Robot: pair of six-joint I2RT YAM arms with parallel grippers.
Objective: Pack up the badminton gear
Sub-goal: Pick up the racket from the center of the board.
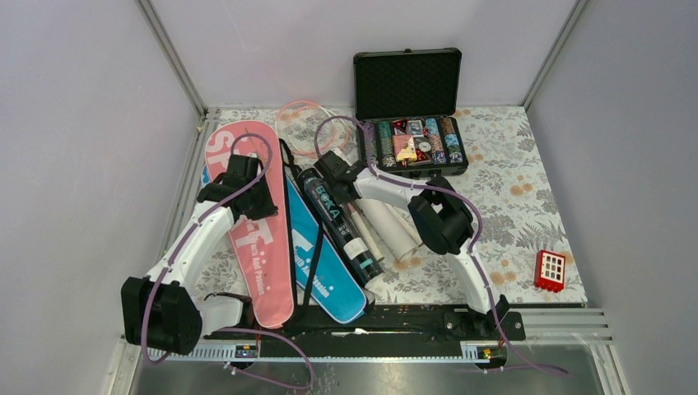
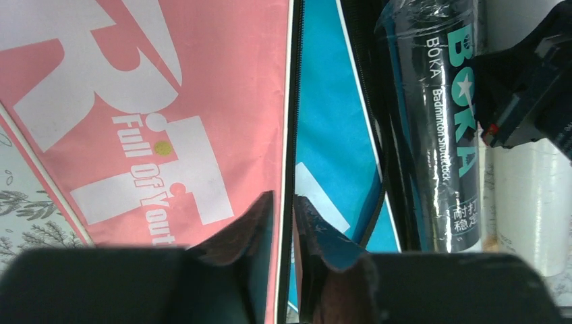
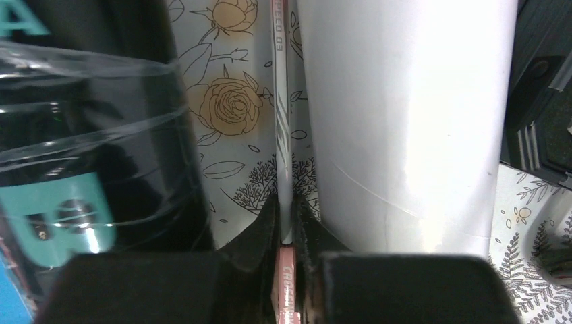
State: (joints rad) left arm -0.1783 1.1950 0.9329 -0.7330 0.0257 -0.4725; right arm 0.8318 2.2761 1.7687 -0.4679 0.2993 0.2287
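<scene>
Up close it cannot be told whether the left gripper [image 2: 284, 206] pinches the dark edge of the pink cover [image 2: 168, 101] or merely straddles it, and that cover hides part of the blue cover [image 2: 330, 121]. The racket shaft [image 3: 282, 135] vanishes between the clamped fingers of the right gripper [image 3: 286, 219]. The dark tube [image 3: 88, 135] and white tube [image 3: 405, 121] beside it run off the picture's edges.

Soft even light; glare streaks the dark tube [image 2: 438, 135].

A black case [image 1: 407, 82] is standing open at the back of the floral table [image 1: 510, 189], holding rows of poker chips [image 1: 385, 146]; a small red block with white squares [image 1: 550, 271] is lying well apart, front right
</scene>
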